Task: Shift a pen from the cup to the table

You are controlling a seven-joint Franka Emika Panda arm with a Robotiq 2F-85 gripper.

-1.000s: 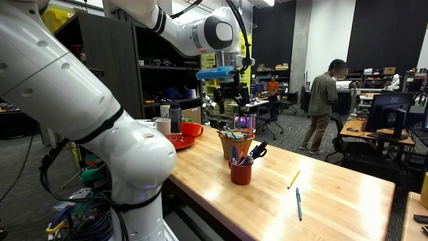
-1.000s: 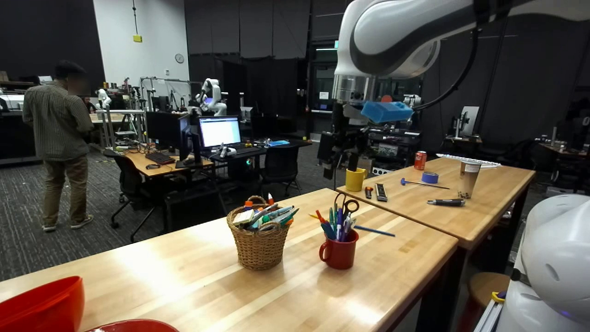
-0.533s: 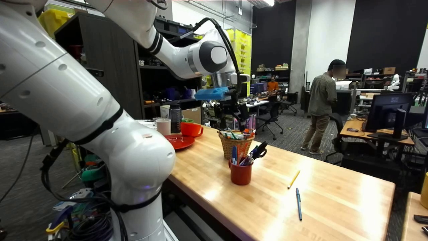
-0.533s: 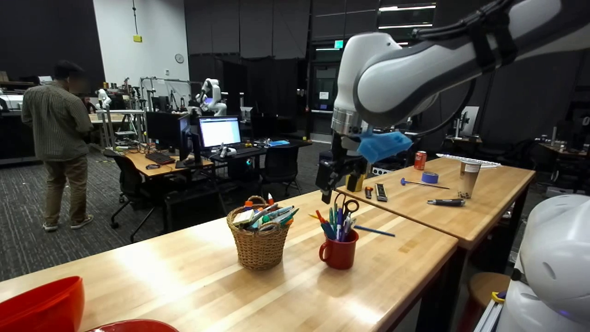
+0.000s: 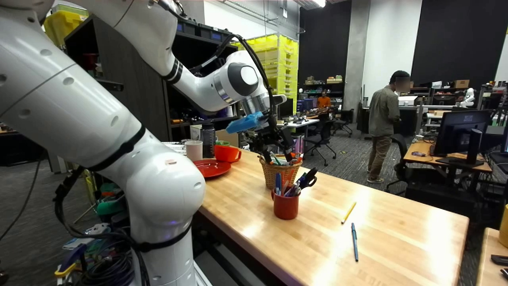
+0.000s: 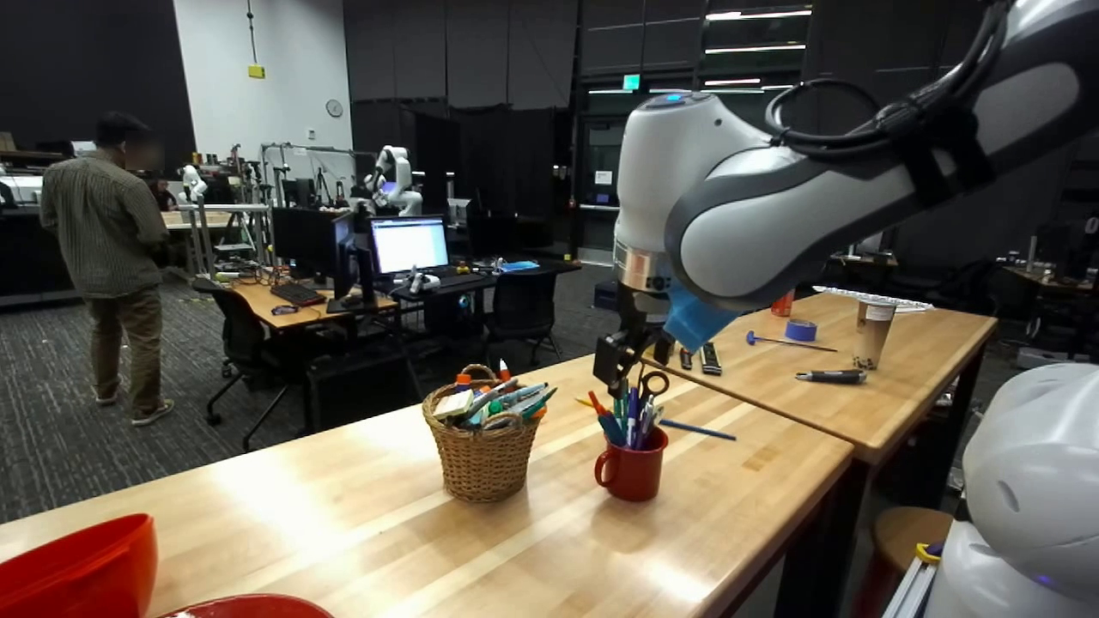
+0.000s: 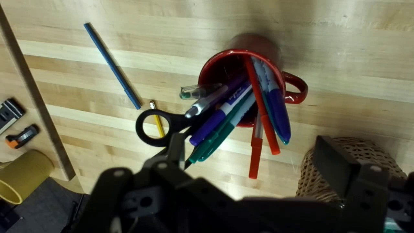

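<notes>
A red mug [image 5: 285, 207] stands upright on the wooden table [image 5: 246, 210]; it also shows in an exterior view [image 6: 637, 474] and the wrist view [image 7: 258, 42]. It holds several pens, among them red pens [image 7: 256, 157], a purple marker [image 7: 207, 127] and green pens [image 7: 220, 140], plus black scissors [image 7: 176, 122]. A blue pen [image 7: 111, 64] and a yellow pencil [image 7: 158, 121] lie on the table. My gripper [image 7: 257, 158] is open and empty, tilted above the pen tops; it also shows in both exterior views [image 5: 279, 157] [image 6: 640, 365]. One finger overlaps the scissors in the wrist view.
A wicker basket [image 6: 485, 463] full of pens stands beside the mug, behind a finger in the wrist view [image 7: 310, 181]. A red plate [image 5: 212, 169] and large red cup [image 5: 227, 153] stand further along. A second table [image 6: 824, 403] holds a knife [image 6: 831, 377] and tape [image 6: 801, 330].
My gripper has come down from high above the table to just above the pens and has tilted. It stays open. The mug and pens have not moved.
</notes>
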